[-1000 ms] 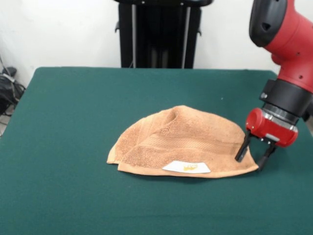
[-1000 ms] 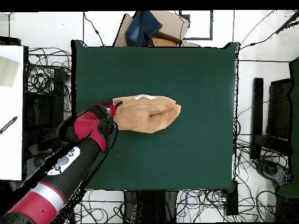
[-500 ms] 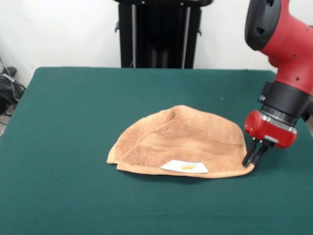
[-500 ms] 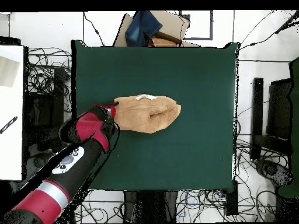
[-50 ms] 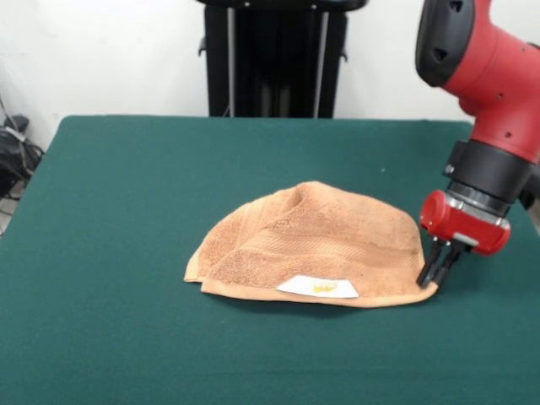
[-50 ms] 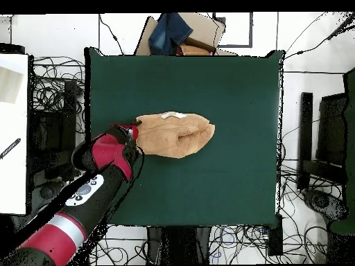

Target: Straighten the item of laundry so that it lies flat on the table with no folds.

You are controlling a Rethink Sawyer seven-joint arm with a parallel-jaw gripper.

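No legible text, brand or number. A white label bearing a small yellow mark, unreadable, lies on the towel at its near edge, toward the camera.

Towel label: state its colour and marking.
The label on the towel is white with a small yellow mark, clearest in the front view.
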